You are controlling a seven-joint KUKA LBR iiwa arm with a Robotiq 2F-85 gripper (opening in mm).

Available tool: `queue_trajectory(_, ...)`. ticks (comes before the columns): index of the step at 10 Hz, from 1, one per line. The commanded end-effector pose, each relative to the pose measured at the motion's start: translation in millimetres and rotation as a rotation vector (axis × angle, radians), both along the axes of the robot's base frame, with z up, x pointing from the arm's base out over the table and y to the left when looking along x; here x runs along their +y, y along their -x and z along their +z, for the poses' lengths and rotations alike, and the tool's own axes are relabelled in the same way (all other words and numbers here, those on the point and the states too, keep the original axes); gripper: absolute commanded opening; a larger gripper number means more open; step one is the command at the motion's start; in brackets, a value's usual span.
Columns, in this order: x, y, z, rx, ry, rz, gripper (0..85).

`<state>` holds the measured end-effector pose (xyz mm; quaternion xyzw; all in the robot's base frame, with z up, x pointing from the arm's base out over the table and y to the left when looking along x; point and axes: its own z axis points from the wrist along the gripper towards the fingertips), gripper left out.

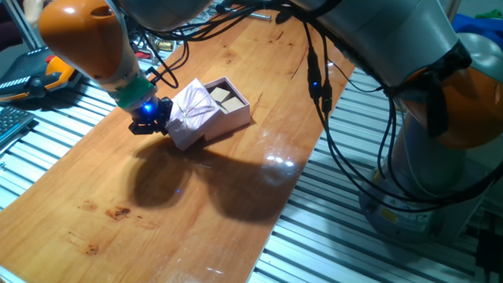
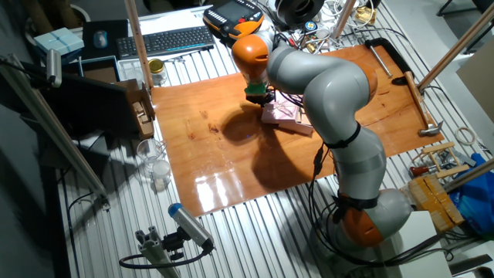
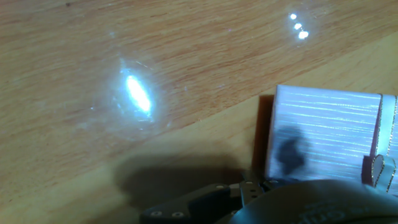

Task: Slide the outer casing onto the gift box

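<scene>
The outer casing [image 1: 191,116], pale pink with a thin ribbon cross, sits partly over the gift box [image 1: 236,110] and tilts, its left end raised off the table. Beige blocks [image 1: 224,96] still show at the box's open far end. My gripper [image 1: 157,119] is at the casing's left corner and is shut on nothing. In the hand view the casing [image 3: 323,134], with ribbon and bow at its right, lies just right of my gripper [image 3: 249,190]. In the other fixed view the casing [image 2: 279,114] lies beside my gripper [image 2: 258,94]; the arm hides much of the box.
The wooden table [image 1: 196,204] drops off at its right edge onto a slatted metal bench. An orange pendant [image 1: 31,79] and cables lie at the back left. A keyboard [image 2: 166,40], a hammer [image 2: 417,100] and glass jars [image 2: 154,166] stand around the board.
</scene>
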<state>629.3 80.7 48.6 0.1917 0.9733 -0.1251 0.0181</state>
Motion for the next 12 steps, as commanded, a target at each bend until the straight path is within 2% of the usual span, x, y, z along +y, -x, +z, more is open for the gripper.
queue_trajectory(1, -0.8, 0.6, 1.8, 0.001, 0.0, 0.002, 0.0)
queue_trajectory(7, -10.7, 2.6, 12.1, 0.014, -0.011, 0.016, 0.0)
queue_trajectory(12, -11.6, 5.1, 18.9, 0.019, -0.019, 0.02, 0.0)
